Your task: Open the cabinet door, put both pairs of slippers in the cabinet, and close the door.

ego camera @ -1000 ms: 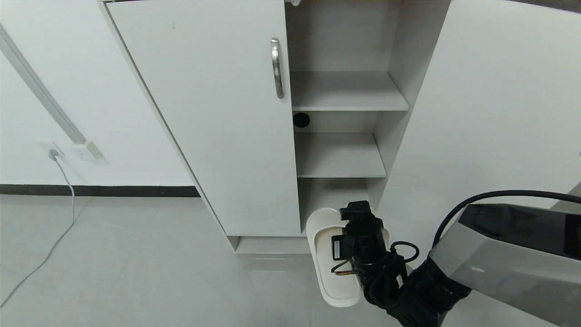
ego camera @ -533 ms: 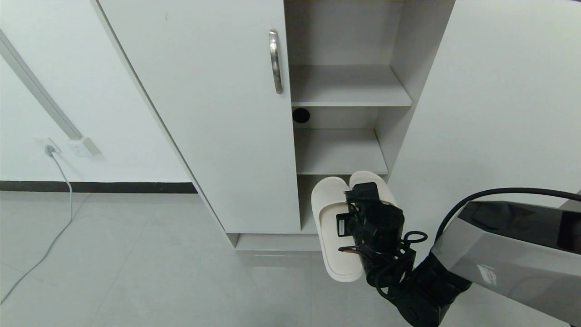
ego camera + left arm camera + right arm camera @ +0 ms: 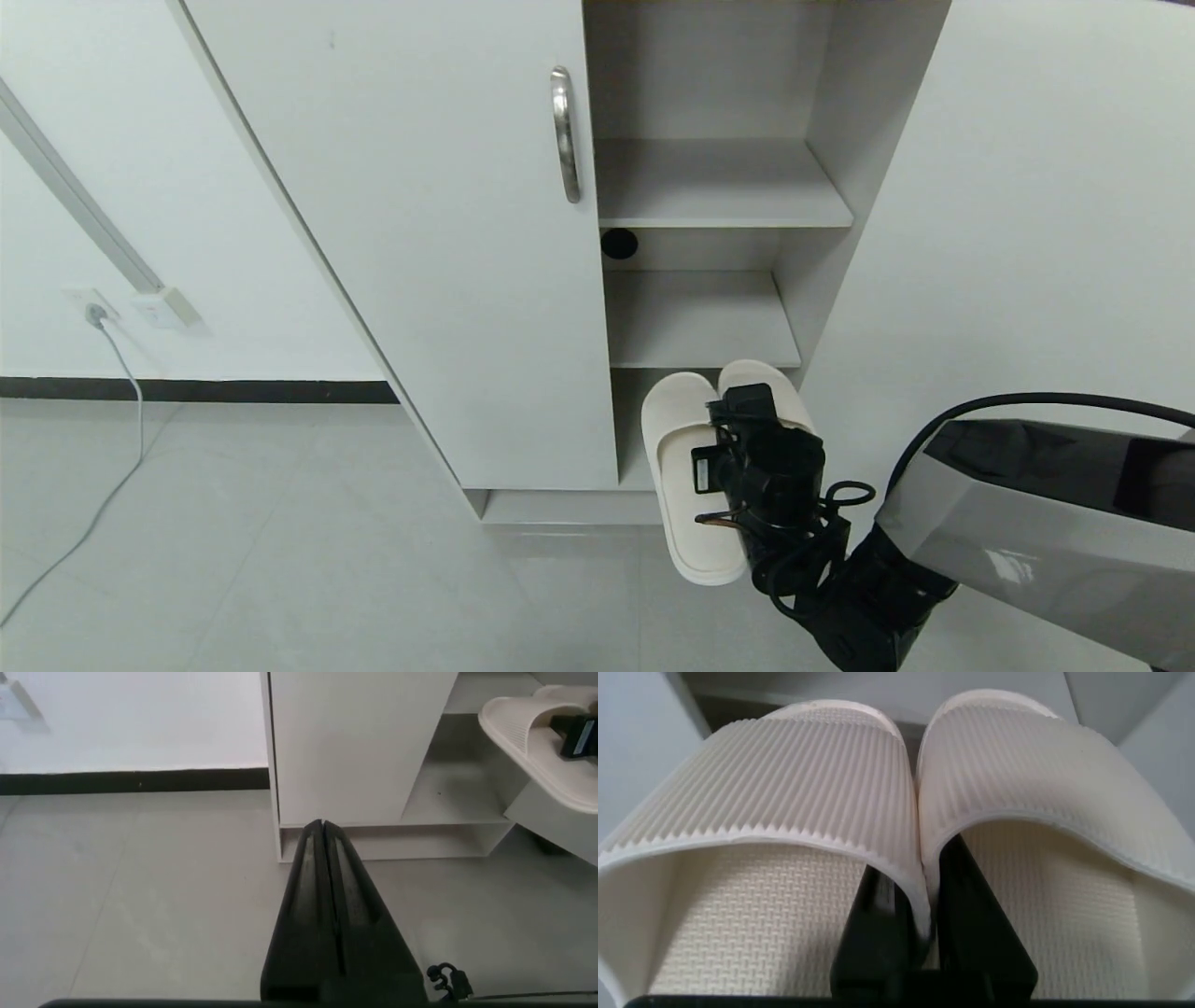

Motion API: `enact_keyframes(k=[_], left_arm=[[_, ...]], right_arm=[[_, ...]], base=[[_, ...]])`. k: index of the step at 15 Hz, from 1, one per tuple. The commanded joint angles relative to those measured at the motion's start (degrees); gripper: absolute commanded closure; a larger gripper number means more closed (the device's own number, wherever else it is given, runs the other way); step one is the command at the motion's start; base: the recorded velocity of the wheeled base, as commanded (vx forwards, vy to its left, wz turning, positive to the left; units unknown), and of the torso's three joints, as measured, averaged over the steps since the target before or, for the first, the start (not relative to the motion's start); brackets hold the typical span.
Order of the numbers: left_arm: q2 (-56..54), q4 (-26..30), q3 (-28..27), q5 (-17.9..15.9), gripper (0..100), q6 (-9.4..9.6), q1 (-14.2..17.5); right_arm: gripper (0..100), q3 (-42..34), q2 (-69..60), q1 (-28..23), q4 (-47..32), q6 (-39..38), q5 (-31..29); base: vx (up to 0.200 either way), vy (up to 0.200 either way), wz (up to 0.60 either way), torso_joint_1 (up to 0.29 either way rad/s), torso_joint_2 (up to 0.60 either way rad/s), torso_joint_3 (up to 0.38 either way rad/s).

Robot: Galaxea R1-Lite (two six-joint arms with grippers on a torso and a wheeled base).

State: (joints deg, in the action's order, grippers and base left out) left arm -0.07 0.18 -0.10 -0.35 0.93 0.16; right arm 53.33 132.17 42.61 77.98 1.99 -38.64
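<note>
Grey floor (image 3: 280, 560) below, lower centre: hold right end effector (image 3: 744, 403) clenched on the slippers (image 3: 686, 485), raised, forward into the middle compartment.

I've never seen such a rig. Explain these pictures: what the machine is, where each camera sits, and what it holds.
This is a two-armed robot on wheels, facing a white cabinet. The wide picture comes from a camera on its head, looking forward and down. The other two come from cameras on its wrists. The cabinet's right door is open, showing the shelves, and the left door is closed. The right gripper holds a pair of white slippers in front of the lowest compartment, above the tiled floor. The right wrist camera shows how: one finger sits inside each slipper, pinching their neighbouring walls together. The left gripper is shut, holds nothing and hangs over the floor.
</note>
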Motion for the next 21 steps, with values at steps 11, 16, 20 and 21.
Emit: enact_keyframes(k=[11,16,20,21], left_arm=[[0.1,0.0,0.0,0.0,100,-0.05,0.0],[0.1,-0.1,0.0,0.0,100,-0.05,0.0],[0.1,-0.1,0.0,0.0,100,-0.05,0.0],[0.1,0.0,0.0,0.0,100,-0.05,0.0]], right_arm=[[100,4.2,2.0,-2.4,-1.8,-0.1,-0.1],[100,10.9,4.5,-4.3,-5.3,-0.2,0.3],[100,17.9,5.6,-4.6,-10.9,-0.7,0.8],[100,19.9,6.2,-4.6,-12.3,-0.7,1.6]], base=[[0.109,0.000,0.00,0.004,0.00,0.000],[0.000,0.000,0.00,0.000,0.00,0.000],[0.000,0.000,0.00,0.000,0.00,0.000],[0.000,0.000,0.00,0.000,0.00,0.000]])
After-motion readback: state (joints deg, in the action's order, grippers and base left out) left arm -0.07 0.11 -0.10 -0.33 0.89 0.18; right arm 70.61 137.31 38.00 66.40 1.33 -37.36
